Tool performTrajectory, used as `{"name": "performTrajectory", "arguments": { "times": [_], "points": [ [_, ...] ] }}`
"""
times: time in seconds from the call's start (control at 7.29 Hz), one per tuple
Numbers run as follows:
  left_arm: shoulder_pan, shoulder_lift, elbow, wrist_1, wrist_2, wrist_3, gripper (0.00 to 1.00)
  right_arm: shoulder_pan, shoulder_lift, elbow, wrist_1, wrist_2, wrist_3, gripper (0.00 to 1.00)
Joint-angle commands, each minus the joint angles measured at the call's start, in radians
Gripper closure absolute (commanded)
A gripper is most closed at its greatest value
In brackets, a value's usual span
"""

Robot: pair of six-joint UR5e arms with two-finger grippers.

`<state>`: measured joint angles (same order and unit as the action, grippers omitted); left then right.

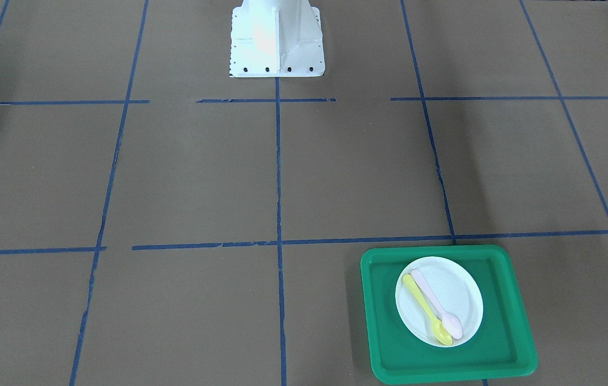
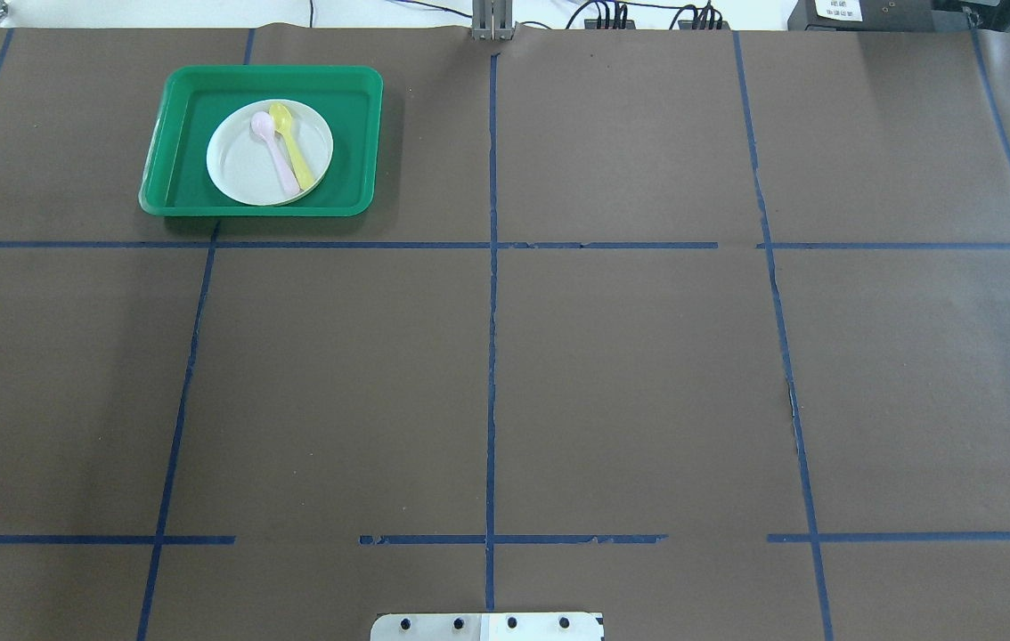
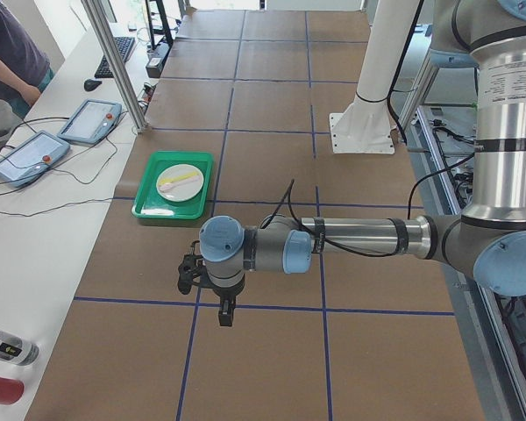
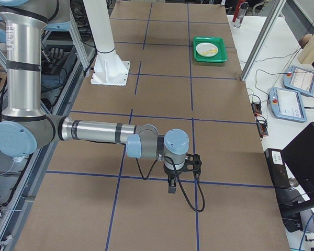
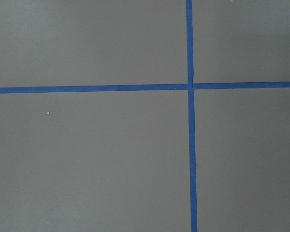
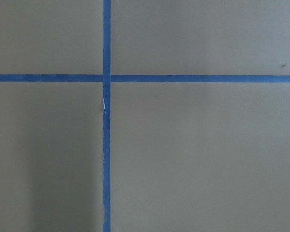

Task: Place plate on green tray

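The round white plate [image 2: 242, 174] lies in the shiny green tray [image 2: 354, 133] by the far left corner of the surface [image 2: 630, 383]. The left end effector [image 3: 225, 316] and the right end effector [image 4: 171, 187] hold nothing, but look too small to tell whether they are open or closed.

green tray [image 1: 499, 343]: bright green
plate [image 1: 465, 295]: plain white
yellow spoon [image 1: 425, 308]: pale yellow
pink spoon [image 1: 435, 300]: pale pink
worktop [image 1: 202, 177]: dull brown, grid pattern
tape lines [image 1: 278, 177]: blue
robot base [image 1: 276, 40]: white
left arm [image 3: 359, 235]: silver, light blue joints
right arm [image 4: 94, 130]: silver, light blue joints
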<state>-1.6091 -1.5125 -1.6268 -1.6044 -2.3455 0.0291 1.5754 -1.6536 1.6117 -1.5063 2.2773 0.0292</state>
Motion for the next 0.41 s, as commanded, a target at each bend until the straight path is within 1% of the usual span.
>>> {"name": "performTrajectory", "arguments": {
  "times": [0.0, 0.27],
  "points": [
    [0.0, 0.002, -0.001, -0.002, 0.0, 0.0, 0.0, 0.0, 0.0, 0.0, 0.0, 0.001, 0.0, 0.0],
    [0.0, 0.002, -0.004, -0.003, 0.0, 0.0, 0.0, 0.0, 0.0, 0.0, 0.001, -0.001, 0.0, 0.0]
  ]
}}
